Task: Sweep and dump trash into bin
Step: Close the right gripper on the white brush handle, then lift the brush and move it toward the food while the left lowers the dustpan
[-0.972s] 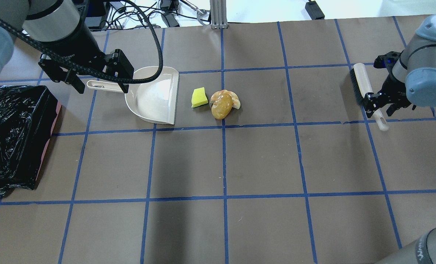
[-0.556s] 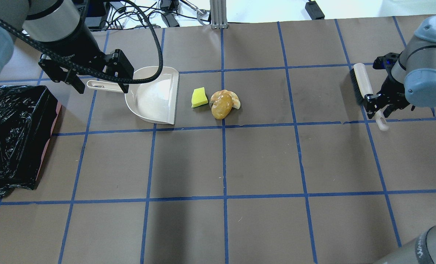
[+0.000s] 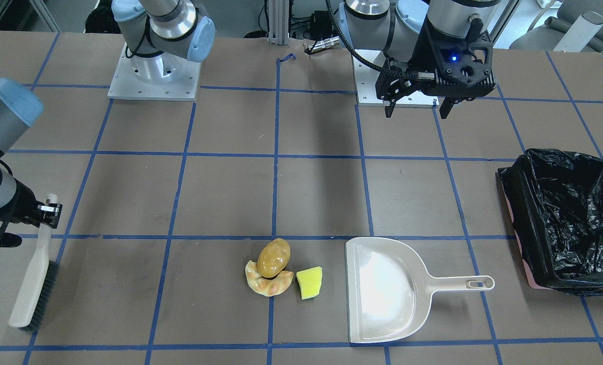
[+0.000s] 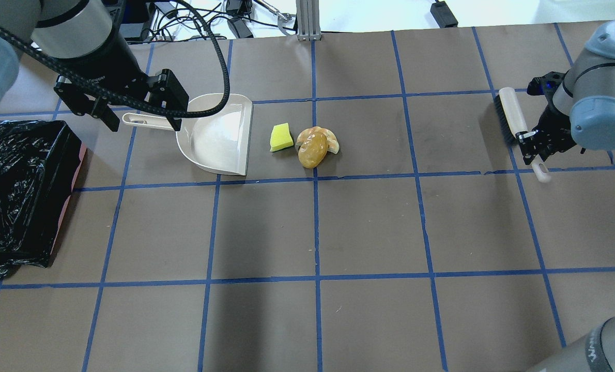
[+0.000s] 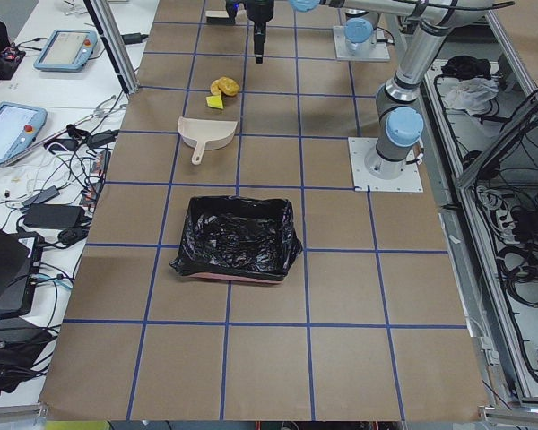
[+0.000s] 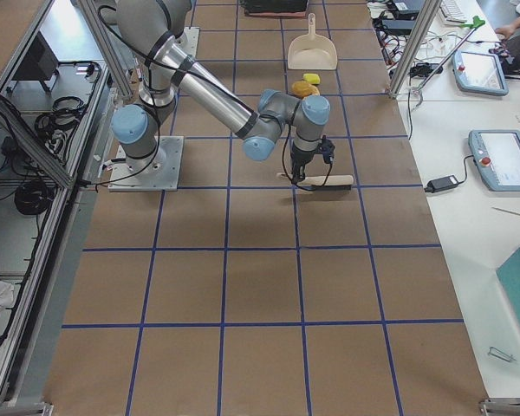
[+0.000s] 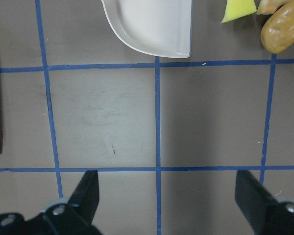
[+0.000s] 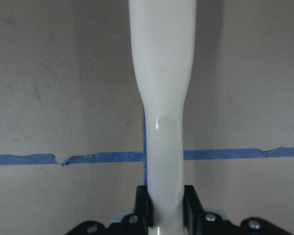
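The trash lies mid-table: a golden-brown potato-like lump [image 4: 310, 151] [image 3: 273, 257] rests on a tan crescent pastry [image 4: 331, 141] [image 3: 262, 284], with a yellow sponge wedge [image 4: 281, 137] [image 3: 309, 282] beside them. The black-lined pinkish bin [image 4: 73, 188] [image 3: 515, 229] stands at the table's left end. My left gripper [image 4: 144, 121] [image 3: 415, 107] [image 7: 169, 205] is open and empty, high over bare table on my side of the dustpan. My right gripper [image 4: 538, 147] [image 3: 45, 209] [image 8: 166, 198] is shut on the handle of the beige brush [image 4: 510, 114] [image 3: 32, 284] [image 8: 161, 73].
The beige dustpan [image 4: 219, 137] [image 3: 382, 289] lies flat between bin and trash, its mouth facing the sponge and its handle pointing toward the bin. The brush lies low at the table's right end. Blue tape lines grid the brown table. Cables lie beyond the far edge.
My right gripper's fingers have closed on the brush handle, and the handle has shifted slightly. The left arm, dustpan and trash have not moved.
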Motion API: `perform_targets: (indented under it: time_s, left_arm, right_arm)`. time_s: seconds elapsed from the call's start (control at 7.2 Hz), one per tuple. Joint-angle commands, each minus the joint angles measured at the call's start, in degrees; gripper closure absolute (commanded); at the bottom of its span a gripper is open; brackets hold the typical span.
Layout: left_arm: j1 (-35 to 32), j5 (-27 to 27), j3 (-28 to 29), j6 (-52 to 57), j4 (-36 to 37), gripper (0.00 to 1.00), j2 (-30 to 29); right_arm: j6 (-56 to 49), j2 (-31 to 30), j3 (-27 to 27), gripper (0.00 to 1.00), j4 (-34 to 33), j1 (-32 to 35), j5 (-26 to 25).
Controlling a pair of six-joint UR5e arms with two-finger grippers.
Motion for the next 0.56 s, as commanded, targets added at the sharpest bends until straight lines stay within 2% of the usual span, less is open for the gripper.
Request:
perform_targets:
  time_s: [0.0, 0.28, 0.42]
  left_arm:
    - [0.0, 0.0, -0.1, -0.1, 0.0, 0.0, 0.1]
    - [0.1, 0.0, -0.1, -0.1, 0.0, 0.0, 0.2]
    - [0.1, 0.1, -0.1, 0.0, 0.0, 0.0, 0.2]
  right_arm:
    - [0.8, -1.4, -2.0, 1.0, 0.9, 2.0, 0.8]
    - [4.6, -2.8, -2.6, 1.0, 3.2, 10.8, 0.2]
    - [12.3, -4.8, -2.5, 1.0, 7.7, 13.4, 0.9]
